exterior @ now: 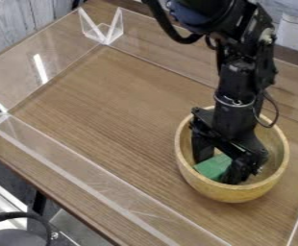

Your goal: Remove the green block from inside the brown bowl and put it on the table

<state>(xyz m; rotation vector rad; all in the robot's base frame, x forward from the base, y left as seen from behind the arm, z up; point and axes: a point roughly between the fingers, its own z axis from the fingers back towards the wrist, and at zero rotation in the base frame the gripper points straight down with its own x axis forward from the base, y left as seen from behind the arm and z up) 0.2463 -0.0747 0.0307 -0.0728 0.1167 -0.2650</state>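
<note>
A light tan wooden bowl, the brown bowl (201, 180), sits on the wood-grain table (100, 106) at the lower right. Inside it lies the green block (216, 169), only partly visible between the black fingers. My gripper (225, 164) points straight down into the bowl, open, with one finger on each side of the block. Whether the fingers touch the block cannot be told. The black arm (241, 77) rises from the bowl toward the top of the view.
Low clear acrylic walls (62, 159) edge the table on the left and front. A small clear bracket (103, 27) stands at the far edge. The bowl sits close to the right side of the table.
</note>
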